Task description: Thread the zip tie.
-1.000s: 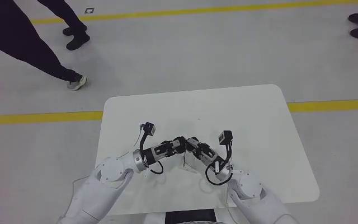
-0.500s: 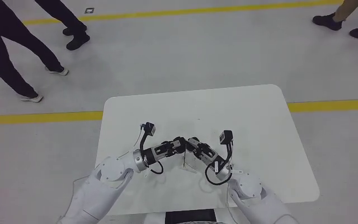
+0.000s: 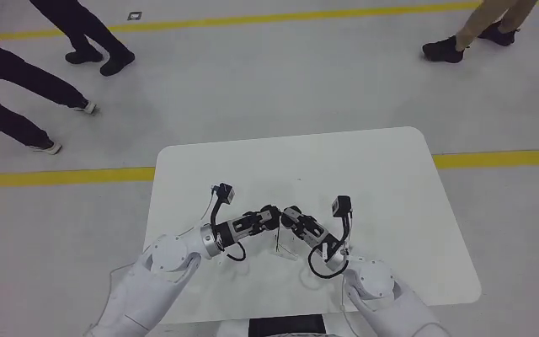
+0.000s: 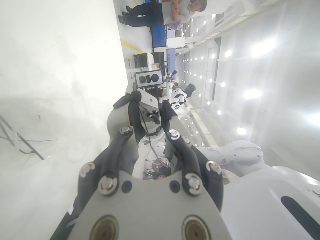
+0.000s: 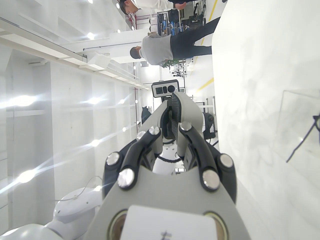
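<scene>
The left end effector (image 4: pixel 149 102) is released, its fingers apart with nothing between them, and the right end effector (image 5: pixel 172 98) is clenched, fingers pressed together with no object seen in the grip. Their tips nearly meet above the desk (image 3: pixel 379 177), over its near half at about mid-width. The thin dark zip tie (image 4: pixel 30 146) is low over the desk's surface, just nearer its front edge than the tips, apart from both.

Left gripper (image 3: pixel 272 216) and right gripper (image 3: pixel 289 217) stand nearly tip to tip, barring passage between them. Zip tie (image 3: pixel 278 240) lies close by. Table (image 3: pixel 379 177) gives wide passage beyond them and to either side.
</scene>
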